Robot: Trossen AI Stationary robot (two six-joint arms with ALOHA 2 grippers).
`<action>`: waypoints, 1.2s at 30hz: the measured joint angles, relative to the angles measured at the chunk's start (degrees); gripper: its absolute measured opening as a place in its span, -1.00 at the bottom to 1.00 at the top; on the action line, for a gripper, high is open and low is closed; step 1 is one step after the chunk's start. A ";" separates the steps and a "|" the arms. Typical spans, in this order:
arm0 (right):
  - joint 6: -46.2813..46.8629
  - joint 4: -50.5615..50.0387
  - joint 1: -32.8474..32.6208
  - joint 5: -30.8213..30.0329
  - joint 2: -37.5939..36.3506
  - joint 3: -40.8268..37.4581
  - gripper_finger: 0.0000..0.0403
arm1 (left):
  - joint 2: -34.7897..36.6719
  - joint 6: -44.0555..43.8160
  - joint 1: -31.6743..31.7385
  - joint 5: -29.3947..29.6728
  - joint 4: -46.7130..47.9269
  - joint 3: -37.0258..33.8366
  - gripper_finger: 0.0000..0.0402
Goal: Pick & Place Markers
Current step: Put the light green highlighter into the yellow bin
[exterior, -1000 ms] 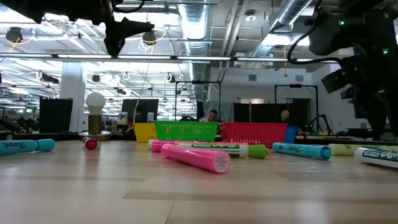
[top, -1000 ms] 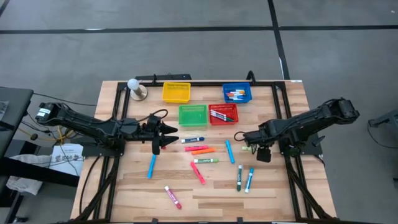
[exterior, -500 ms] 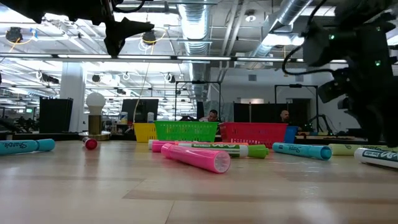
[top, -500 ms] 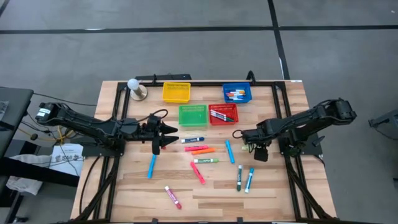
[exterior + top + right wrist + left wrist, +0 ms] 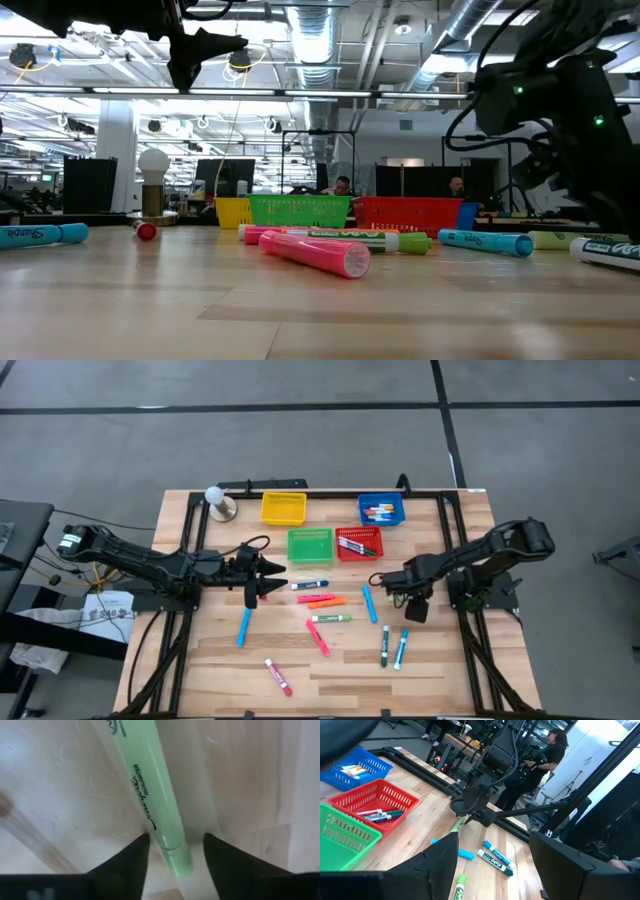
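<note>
A yellow-green marker [image 5: 161, 815] lies flat on the wooden table [image 5: 450, 670] at the right. My right gripper [image 5: 176, 851] points down over it, open, one finger on each side of the marker near its cap end; I cannot tell whether they touch. In the high view this gripper [image 5: 393, 590] hides most of the marker. My left gripper [image 5: 262, 582] hangs open in the air at the table's left. Several other markers lie loose, among them a blue one [image 5: 244, 627], a pink one [image 5: 278, 676] and a light-blue one [image 5: 369, 603].
Four mesh baskets stand at the far side: yellow [image 5: 283, 508], blue [image 5: 381, 510], green [image 5: 310, 545] and red [image 5: 359, 542]; the blue and red ones hold markers. A bulb-shaped object [image 5: 218, 500] stands at the far left. Two markers [image 5: 392, 648] lie just nearer than my right gripper.
My right gripper has sunk toward the table and shifted a little toward the table's left, onto the yellow-green marker. My left arm and the markers have kept still.
</note>
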State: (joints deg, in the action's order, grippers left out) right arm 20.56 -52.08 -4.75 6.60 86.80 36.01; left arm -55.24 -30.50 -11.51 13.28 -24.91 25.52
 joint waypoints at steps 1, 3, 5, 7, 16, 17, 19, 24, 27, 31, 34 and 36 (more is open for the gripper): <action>0.54 0.21 0.06 0.08 -0.51 -0.14 -0.19 | 0.00 0.00 0.00 0.19 0.00 0.00 0.21; 1.57 0.41 0.41 0.12 -1.82 0.08 -0.34 | 0.00 0.00 0.00 0.26 0.00 -0.02 0.21; 2.70 0.58 0.88 0.10 -2.98 0.37 -0.50 | 0.00 0.05 0.00 0.30 0.00 -0.01 0.21; 3.49 2.03 1.39 -0.99 -4.40 0.64 -0.66 | 0.00 0.20 0.00 0.31 0.00 -0.02 0.21; 4.82 1.18 3.70 -0.95 -10.40 3.76 -0.80 | 0.00 -1.17 -0.02 0.42 -0.43 -0.02 0.21; 5.17 1.17 3.99 -0.93 -10.99 4.62 -0.80 | 0.00 -1.35 -0.02 0.42 -0.62 -0.02 0.21; 5.95 2.23 4.60 -0.79 -12.45 6.75 -0.80 | 0.00 -1.51 0.00 0.53 -1.02 -0.02 0.21; 7.41 10.00 5.65 -0.54 -14.96 12.72 -0.77 | 0.00 -1.94 -0.01 3.20 -2.75 -0.02 0.21; 7.57 17.07 5.79 0.51 -15.25 16.27 -0.77 | 0.00 -1.94 0.04 4.34 -3.66 -0.02 0.21; 7.69 29.50 5.77 2.56 -14.98 19.44 -0.78 | 0.00 -1.99 0.04 5.13 -5.19 -0.02 0.21; 8.56 36.50 6.00 3.88 -14.10 20.94 -0.77 | 0.00 -4.27 0.92 5.13 -5.59 -0.02 0.21; 9.30 42.44 6.03 4.68 -12.29 22.35 -0.77 | 0.02 -6.21 1.86 5.17 -5.62 -0.02 0.21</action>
State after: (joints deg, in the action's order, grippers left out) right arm 29.86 -9.63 1.28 11.29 74.51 58.37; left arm -55.23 -36.71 -9.65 18.45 -30.52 25.50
